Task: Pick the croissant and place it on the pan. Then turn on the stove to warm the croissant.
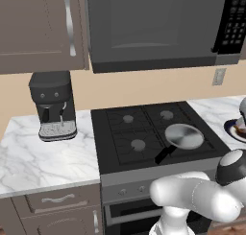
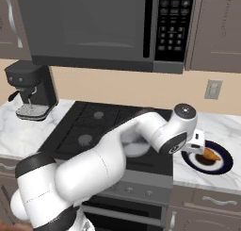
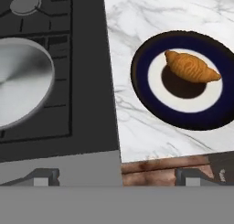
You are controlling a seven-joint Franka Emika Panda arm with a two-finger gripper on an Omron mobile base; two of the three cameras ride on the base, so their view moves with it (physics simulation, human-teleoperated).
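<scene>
Gripper [image 3: 116, 177]: fingers [image 3: 45, 176] wide apart, nothing held, hovering above counter edge. Croissant [image 3: 192, 67]: on dark plate [image 3: 141, 93], right of stove [image 3: 91, 104]. Pan [image 3: 23, 81]: on stove, empty.

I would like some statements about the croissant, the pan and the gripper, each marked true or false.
1. The croissant lies on the dark plate. True.
2. The pan stands on the marble counter. False: it sits on the stove, on the front right burner.
3. The gripper is shut on the croissant. False: it is open and holds nothing.
4. The pan is empty. True.
5. A coffee machine stands on the counter left of the stove. True.
</scene>
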